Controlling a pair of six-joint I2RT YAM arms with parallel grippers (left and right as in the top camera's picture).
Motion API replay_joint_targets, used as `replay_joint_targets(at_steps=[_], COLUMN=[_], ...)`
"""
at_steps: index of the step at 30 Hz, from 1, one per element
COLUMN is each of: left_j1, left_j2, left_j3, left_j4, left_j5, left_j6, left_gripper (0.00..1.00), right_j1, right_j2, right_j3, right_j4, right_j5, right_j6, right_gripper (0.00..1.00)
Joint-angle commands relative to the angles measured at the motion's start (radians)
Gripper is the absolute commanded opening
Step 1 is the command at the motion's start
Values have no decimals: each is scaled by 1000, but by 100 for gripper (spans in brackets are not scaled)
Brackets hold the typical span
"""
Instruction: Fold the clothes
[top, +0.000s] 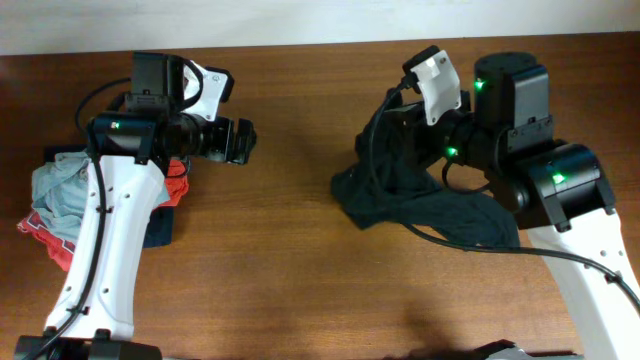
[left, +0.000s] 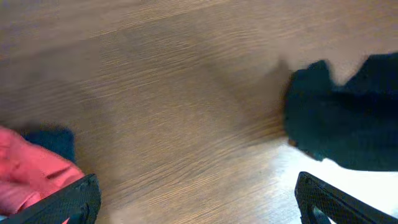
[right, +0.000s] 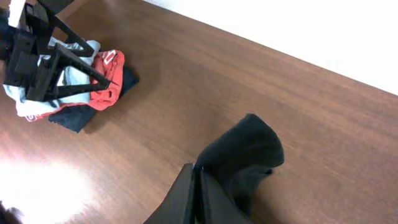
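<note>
The black T-shirt (top: 420, 205) lies crumpled on the table right of centre. It also shows in the left wrist view (left: 348, 118) and the right wrist view (right: 249, 149). My right gripper (right: 196, 171) is shut, with a fold of the black T-shirt pinched between its fingers and lifted off the wood. In the overhead view it sits over the shirt's upper left part (top: 378, 135). My left gripper (top: 240, 140) is open and empty above bare wood, left of the shirt; its two fingers (left: 199, 202) stand wide apart. The shirt's logo is hidden.
A pile of other garments (top: 60, 205), grey-blue, red-and-white and navy, lies at the table's left edge beneath my left arm. It shows in the right wrist view (right: 93, 93), and its red piece (left: 31, 177) in the left wrist view. The wooden table (top: 290, 260) ends at a white wall.
</note>
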Motion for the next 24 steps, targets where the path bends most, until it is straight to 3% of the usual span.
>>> replay_joint_targets(at_steps=[1, 4, 11, 14, 24], left_j1=[-10, -29, -99, -146, -248], left_j2=[2, 2, 2, 2, 2], left_j3=[19, 19, 19, 19, 19], left_j4=[3, 11, 75, 135, 164], left_j5=[202, 308, 333, 402, 404], left_j6=[126, 201, 232, 306, 539], left_gripper=[99, 99, 99, 99, 98], right_j1=[5, 6, 63, 107, 148], right_j2=[-18, -18, -18, -19, -60], right_j3=[4, 4, 4, 4, 4], right_j4=[2, -4, -10, -24, -112], right_j5=[-3, -14, -25, -24, -70], right_j6=[-15, -15, -35, -84, -173], right_gripper=[4, 4, 4, 4, 4])
